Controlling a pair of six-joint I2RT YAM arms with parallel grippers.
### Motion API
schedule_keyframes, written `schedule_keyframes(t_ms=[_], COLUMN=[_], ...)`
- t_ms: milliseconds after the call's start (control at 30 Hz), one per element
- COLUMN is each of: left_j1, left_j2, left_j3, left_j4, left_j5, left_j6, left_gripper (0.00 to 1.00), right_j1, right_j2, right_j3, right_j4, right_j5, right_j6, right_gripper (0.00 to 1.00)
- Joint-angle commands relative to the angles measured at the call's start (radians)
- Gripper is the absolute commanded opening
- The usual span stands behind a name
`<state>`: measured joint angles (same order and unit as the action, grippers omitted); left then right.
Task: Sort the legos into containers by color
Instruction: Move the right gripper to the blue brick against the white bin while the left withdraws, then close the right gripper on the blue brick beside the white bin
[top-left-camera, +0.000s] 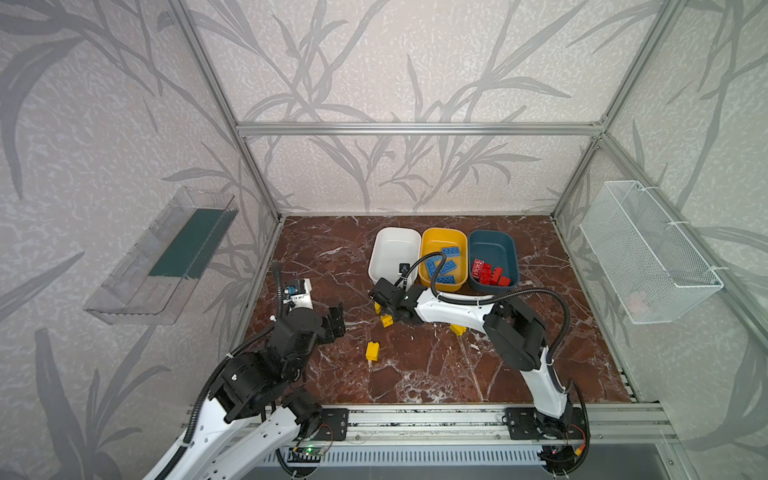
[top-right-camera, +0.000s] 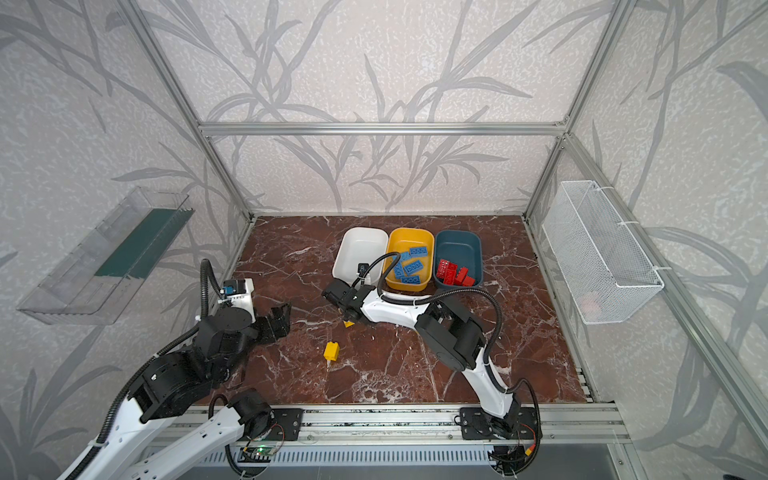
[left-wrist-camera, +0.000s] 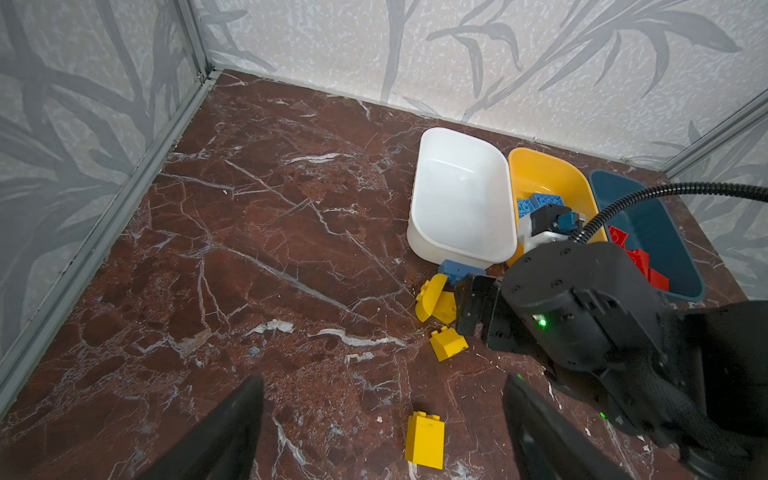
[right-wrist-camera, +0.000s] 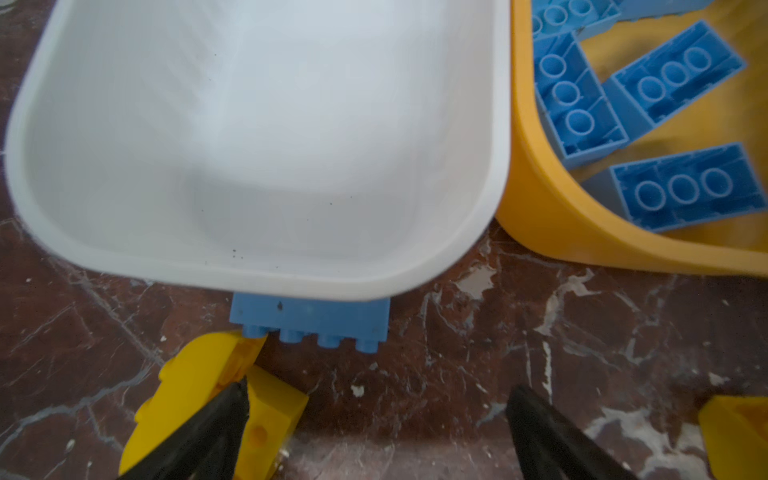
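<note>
Right hand (right-wrist-camera: 376, 390), spread wide and gripping nothing, hovers low over the red-brown marble-patterned counter (right-wrist-camera: 582, 353) beside two glossy yellow blocks (right-wrist-camera: 195, 374); one studded blue brick (right-wrist-camera: 309, 318) lies on its side against the white tub (right-wrist-camera: 291, 286). Left hand (left-wrist-camera: 382, 386) gapes empty too. Three smooth, rounded plastic tubs stand in a row: white, then the yellow tub (top-left-camera: 444, 237) holding about five blue bricks (top-left-camera: 448, 268), then the teal tub (top-left-camera: 492, 241) holding heaped red bricks (top-left-camera: 488, 272).

No readable text, labels, brands, numbers or signs on anything in view
</note>
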<state>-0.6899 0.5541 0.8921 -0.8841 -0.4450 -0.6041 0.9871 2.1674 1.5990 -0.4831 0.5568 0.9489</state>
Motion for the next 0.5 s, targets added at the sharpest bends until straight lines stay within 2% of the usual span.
schedule_keyframes(t_ms=[0,233,467], left_j1=[0.005,0.005,0.006], left_j2=[-0.001,0.003,0.0], left_j3=[-0.007,-0.007,-0.01], left_j4=[-0.023,-0.023,-0.024], left_j5=[-0.029,-0.034,-0.035], left_j6=[0.004,0.01,0.01], left_gripper=[0.89,0.89,0.89], right_j1=[-0.017,-0.028,-0.031], right_j2=[0.04,0.112,0.15], right_j3=[0.052,0.138,0.186], right_j4=[-0.045,-0.049,-0.064], right_j5=[-0.024,-0.069,-0.071], right_j6=[-0.025,-0.106,-0.095], right_gripper=[0.98,0.98,0.98])
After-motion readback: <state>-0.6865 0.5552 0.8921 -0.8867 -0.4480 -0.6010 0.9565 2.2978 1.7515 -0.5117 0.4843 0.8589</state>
